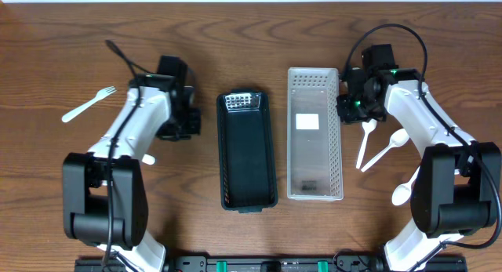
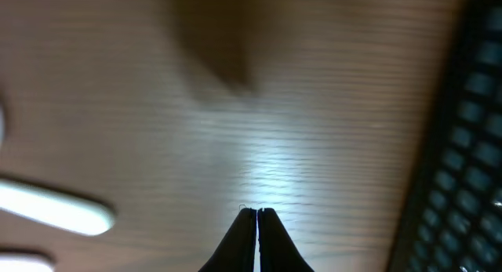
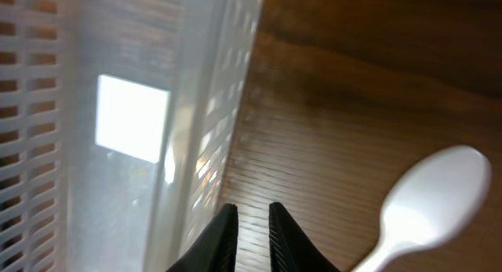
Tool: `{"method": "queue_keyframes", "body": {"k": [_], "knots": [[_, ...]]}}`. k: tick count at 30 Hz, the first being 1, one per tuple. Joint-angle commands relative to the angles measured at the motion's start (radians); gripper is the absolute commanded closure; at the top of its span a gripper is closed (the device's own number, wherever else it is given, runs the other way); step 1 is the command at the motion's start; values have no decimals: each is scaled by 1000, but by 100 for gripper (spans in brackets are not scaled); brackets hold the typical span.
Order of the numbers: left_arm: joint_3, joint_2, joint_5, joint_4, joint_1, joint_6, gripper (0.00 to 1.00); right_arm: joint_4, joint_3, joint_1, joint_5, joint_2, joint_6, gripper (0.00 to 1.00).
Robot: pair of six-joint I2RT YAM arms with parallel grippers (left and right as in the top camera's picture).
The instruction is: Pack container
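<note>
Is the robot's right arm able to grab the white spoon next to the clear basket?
Probably yes. The spoon lies bare on the table just beside the right tool, nothing between them; the jaws are nearly shut and would need to open first.

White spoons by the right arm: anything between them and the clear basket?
Nothing visible. The white spoons lie on bare table just right of the clear basket, with only its perforated side wall to lift over. The right gripper hangs beside the nearest spoon.
</note>
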Motion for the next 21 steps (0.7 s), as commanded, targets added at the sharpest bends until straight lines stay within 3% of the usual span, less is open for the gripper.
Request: {"method": "queue_keyframes", "body": {"k": [1,10,21], "knots": [[21,7,22,25,-58,6,94,0,21,-2,-148,1,-95,82],[21,7,22,117,-181,5,94,-9,21,-1,-169,1,-102,81],[21,7,22,203,-190,5,94,-57,21,37,-250,1,-181,78]]}}
